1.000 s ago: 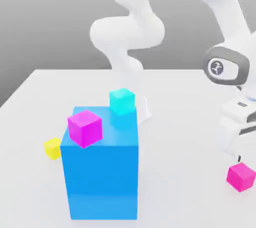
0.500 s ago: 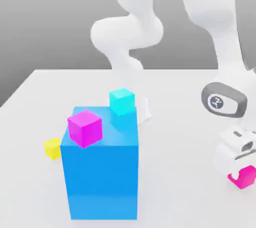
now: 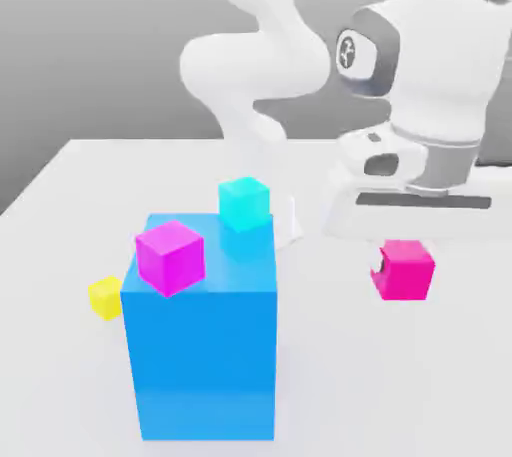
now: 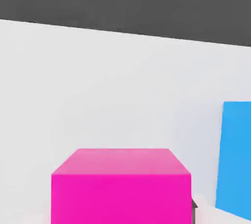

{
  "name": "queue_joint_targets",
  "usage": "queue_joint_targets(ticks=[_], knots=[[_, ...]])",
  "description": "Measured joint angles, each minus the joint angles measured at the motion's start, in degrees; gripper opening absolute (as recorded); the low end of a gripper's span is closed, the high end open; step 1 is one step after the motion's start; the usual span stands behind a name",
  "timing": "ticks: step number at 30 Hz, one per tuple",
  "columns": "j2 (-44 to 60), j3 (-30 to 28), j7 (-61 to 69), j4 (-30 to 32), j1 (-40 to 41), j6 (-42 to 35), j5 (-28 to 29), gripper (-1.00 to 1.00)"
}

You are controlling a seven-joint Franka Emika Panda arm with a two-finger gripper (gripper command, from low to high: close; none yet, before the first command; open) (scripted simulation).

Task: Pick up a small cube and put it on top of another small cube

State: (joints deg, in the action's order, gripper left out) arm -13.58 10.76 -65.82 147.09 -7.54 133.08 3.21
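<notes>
Pincer (image 3: pixel 403 263) grips small cube (image 3: pixel 406 269), faces level, above table (image 3: pixel 70 185).

The white Panda arm rose from its base at the back of the table, looped up out of the exterior view and came down again on that view's right, its broad wrist housing pointing straight down. Below the wrist the gripper (image 3: pixel 402 267) hung above the table, clamped on the small hot-pink cube (image 3: pixel 406 269), which hung clear of the surface. In the hand view that cube (image 4: pixel 121 186) sat close before the camera, between the fingers.
</notes>
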Motion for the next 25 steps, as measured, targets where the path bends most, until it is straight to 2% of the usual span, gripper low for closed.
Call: queue_joint_targets(ticks=[13, 17, 18, 25], knots=[[-26.4, -10.1, -1.8, 4.4, 9.5, -21.6, -3.4, -1.00], [-25.7, -10.5, -1.8, 10.2, 10.3, -15.0, -3.7, -1.00], [-25.2, -10.5, -1.8, 11.4, 10.4, -13.3, -3.8, 1.00], [-25.2, -10.4, -1.9, 11.5, 10.5, -13.3, -3.6, 1.00]])
